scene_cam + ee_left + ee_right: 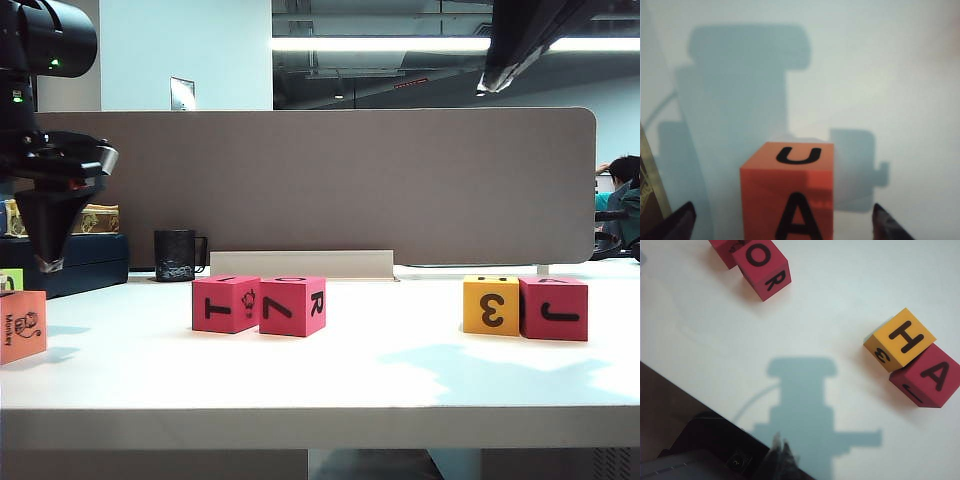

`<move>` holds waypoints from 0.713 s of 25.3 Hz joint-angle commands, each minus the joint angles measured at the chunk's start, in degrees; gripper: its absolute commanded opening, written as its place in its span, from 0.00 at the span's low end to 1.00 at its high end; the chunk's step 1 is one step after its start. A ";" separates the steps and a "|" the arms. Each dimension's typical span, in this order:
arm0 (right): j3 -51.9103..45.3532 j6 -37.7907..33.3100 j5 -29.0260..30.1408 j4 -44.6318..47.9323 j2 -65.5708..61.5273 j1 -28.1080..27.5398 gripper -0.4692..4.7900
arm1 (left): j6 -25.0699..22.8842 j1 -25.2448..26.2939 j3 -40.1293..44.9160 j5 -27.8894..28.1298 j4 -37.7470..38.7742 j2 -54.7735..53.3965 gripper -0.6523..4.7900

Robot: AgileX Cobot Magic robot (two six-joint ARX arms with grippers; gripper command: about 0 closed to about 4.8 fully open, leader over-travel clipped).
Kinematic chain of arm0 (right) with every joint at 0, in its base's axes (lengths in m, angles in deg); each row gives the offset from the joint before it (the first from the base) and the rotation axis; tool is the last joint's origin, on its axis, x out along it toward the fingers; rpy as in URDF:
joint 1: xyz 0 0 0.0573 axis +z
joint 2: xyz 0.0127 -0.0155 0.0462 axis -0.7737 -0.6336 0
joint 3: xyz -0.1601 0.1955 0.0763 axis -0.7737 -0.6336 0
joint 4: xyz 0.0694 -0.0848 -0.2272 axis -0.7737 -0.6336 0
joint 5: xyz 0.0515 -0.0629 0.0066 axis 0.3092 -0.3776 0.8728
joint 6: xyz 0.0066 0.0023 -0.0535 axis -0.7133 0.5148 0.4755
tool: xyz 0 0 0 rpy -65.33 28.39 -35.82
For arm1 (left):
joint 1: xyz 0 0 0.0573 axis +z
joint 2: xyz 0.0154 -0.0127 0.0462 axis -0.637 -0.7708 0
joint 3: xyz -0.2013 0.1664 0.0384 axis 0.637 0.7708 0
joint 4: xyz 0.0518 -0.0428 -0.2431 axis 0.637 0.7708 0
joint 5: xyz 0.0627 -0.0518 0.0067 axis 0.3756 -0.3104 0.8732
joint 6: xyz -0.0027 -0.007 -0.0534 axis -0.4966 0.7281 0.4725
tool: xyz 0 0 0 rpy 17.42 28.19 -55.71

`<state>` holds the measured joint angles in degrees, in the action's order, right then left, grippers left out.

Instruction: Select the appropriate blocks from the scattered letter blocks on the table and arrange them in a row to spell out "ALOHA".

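An orange block (787,192), U on top and A on its near face, stands on the white table (400,370) between the wide-apart fingertips of my left gripper (782,224), with bare table either side. It is at the table's far left (20,325), my left gripper (48,262) hanging open just above. Mid-table, two pink-red blocks (225,303) (292,305) touch. At right a yellow block (900,340), H up, touches a pink-red block (927,375), A up. My right gripper (780,452) is shut and empty, high above them.
A grey-brown divider (320,180) closes off the table's back. A black mug (175,255) and a dark blue box (75,262) stand at the back left. A lime-green cube (10,278) peeks out behind the orange block.
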<state>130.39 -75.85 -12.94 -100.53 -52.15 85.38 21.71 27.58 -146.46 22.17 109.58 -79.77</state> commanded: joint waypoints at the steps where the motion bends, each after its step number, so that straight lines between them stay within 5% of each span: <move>1: 0.31 0.15 5.05 0.57 0.17 0.00 0.08 | 1.05 1.25 1.68 -0.44 0.07 0.24 1.00; 11: 0.31 -0.13 21.73 1.49 0.17 0.07 0.08 | 2.01 2.49 4.35 -4.98 -3.30 0.20 1.00; 14: 0.31 -0.79 26.23 2.54 0.17 0.07 0.08 | 2.01 2.49 4.39 -5.01 -3.63 -0.31 0.85; 18: 0.31 -0.81 26.84 2.78 0.17 0.07 0.08 | 2.01 2.49 4.79 -5.01 -3.89 -2.05 0.84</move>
<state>130.41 -76.51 13.59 -98.65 -52.17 85.43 23.68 30.05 -141.72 17.03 106.17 -81.65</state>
